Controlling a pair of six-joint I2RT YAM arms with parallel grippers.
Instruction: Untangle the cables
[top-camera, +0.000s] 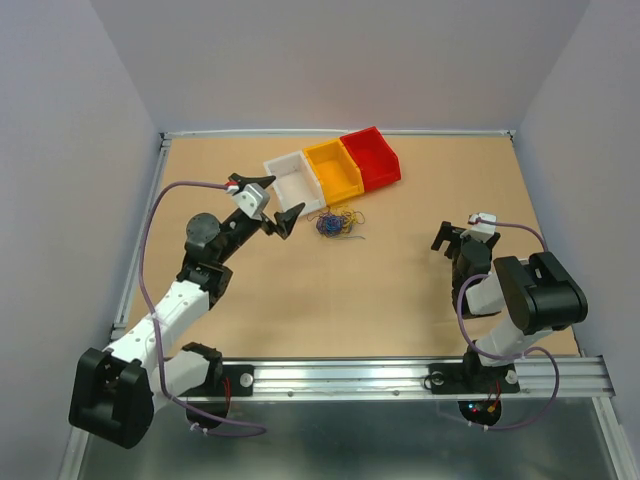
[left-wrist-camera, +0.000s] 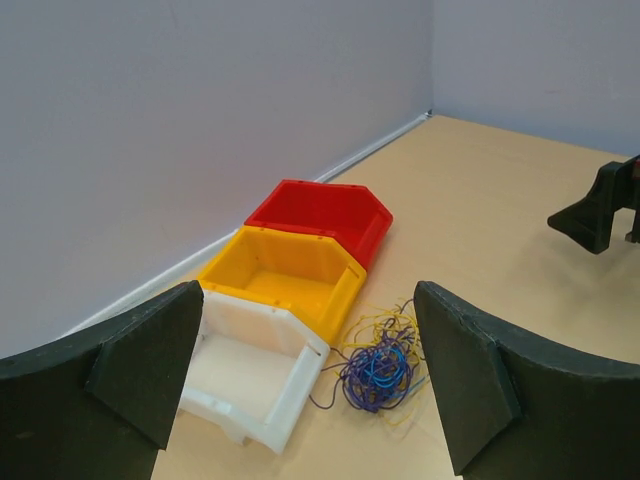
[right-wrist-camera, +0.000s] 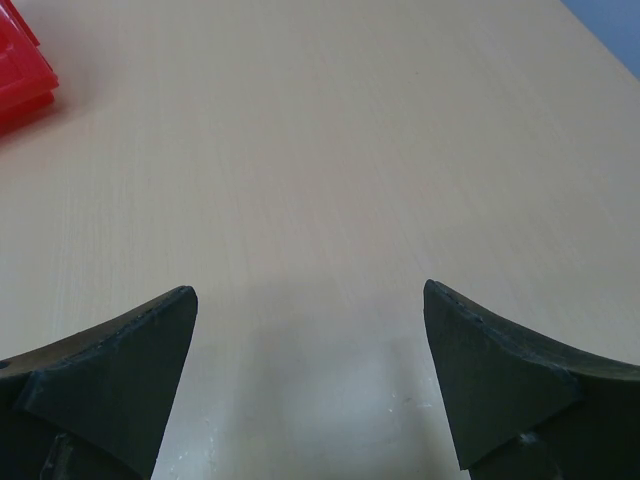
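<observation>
Lying in a loose tangle on the table (top-camera: 400, 290), the cables (top-camera: 337, 222) (left-wrist-camera: 378, 368) are found just beside the white bin (top-camera: 295, 180) (left-wrist-camera: 262, 312), off the corner it shares with the yellow bin (top-camera: 335, 168) (left-wrist-camera: 280, 275) and on the side facing the arms. The heap is made up of thin yellow, blue and purple strands, with blue and purple knotted at the middle and yellow loops spread around them. Whether any strand touches the white bin cannot be told. The yellow bin is set against the white bin, and the red bin (top-camera: 372, 158) (left-wrist-camera: 320, 215) (right-wrist-camera: 20, 70) stands one place further along the same row. The left gripper (top-camera: 280, 200) (left-wrist-camera: 308, 290) is held over the near edge of the white bin, its fingers spread wide and nothing grasped between them. In the left wrist view the cables are framed in the gap, but apart from both fingers. The right gripper (top-camera: 452, 238) (right-wrist-camera: 308, 292) is kept well away from the white bin, past the tangle, with its fingers likewise spread wide and empty. Only bare tabletop is seen between them.
</observation>
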